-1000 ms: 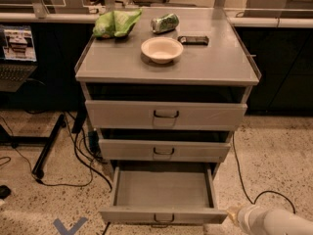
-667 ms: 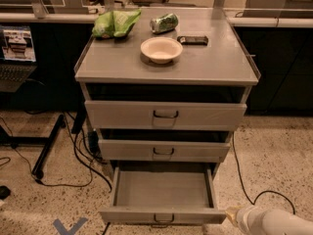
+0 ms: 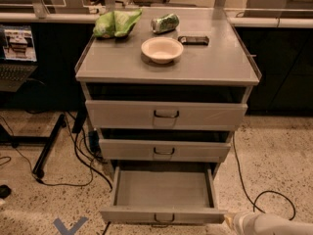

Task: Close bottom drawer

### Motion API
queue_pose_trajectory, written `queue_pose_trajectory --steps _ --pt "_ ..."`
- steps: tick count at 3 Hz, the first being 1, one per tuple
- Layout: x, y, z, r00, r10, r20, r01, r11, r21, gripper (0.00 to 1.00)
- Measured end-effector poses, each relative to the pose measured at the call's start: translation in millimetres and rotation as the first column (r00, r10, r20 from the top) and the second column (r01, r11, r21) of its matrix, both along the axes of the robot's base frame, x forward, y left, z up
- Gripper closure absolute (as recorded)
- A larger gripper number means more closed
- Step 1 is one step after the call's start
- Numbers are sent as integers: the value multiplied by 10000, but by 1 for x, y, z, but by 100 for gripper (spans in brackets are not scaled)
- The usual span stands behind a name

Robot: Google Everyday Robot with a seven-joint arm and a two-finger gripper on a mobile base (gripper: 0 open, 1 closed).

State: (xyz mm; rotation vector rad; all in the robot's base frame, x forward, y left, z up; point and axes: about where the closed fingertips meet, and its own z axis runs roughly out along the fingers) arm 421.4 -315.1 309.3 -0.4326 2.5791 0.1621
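Observation:
The bottom drawer (image 3: 164, 190) of the grey metal cabinet is pulled far out, an empty shallow tray with a small dark wire handle (image 3: 164, 219) on its slim front. My white arm comes in at the bottom right, and the gripper (image 3: 230, 221) sits at the drawer front's right corner, mostly cut off by the frame edge. The middle drawer (image 3: 164, 150) and the top drawer (image 3: 166, 114) stand slightly out.
On the cabinet top (image 3: 215, 65) lie a cream bowl (image 3: 162, 49), a green chip bag (image 3: 115, 23), a green can (image 3: 165, 23) and a dark flat object (image 3: 193, 40). Cables (image 3: 73, 155) run over the floor on the left and right. A laptop (image 3: 17, 53) sits at far left.
The arm has moved down at the drawer's right corner. The drawers have not moved.

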Motion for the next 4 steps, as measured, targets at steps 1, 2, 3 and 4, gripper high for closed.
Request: queue_pose_trajectory --steps 1,2,3,4 --pt "-5 -7 -75 9946 -689 -773 701 9974 137 100" --pt "-14 -11 -133 9792 -1220 -1619 1289 9911 330 100" --pt "-14 -8 -170 9711 -1285 -2011 1467 9861 786 100" --pt "18 8 -187 9781 -803 -1921 1050 9869 1222 100"
